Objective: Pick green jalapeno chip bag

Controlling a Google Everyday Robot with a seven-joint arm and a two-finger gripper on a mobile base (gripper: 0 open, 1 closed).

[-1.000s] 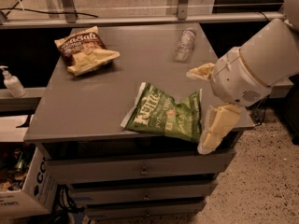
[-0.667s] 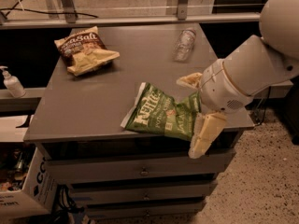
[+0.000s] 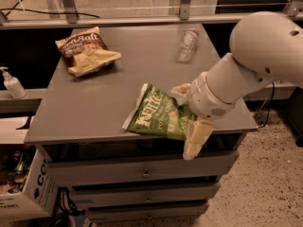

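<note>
Grey tabletop (image 3: 94,105) seen from above and in front. The green bag (image 3: 158,115) lies flat near the front edge, right of centre, its white lettering facing up. The arm (image 3: 251,60) enters from the right, cut off by the frame edge, and its wrist covers the bag's right end. The claw (image 3: 182,122) stands wide open astride that end: one finger (image 3: 181,89) lies at the bag's far corner, the other (image 3: 196,137) hangs past the tabletop's front edge over the drawers (image 3: 142,174). It grips nothing; whether either finger touches the foil cannot be told. A brown bag (image 3: 85,48) sits at the far left, well apart, and a clear bottle (image 3: 187,44) lies on its side at the far right. On the left, a pump bottle (image 3: 12,83) stands on a lower ledge and a box (image 3: 28,197) is cut off
</note>
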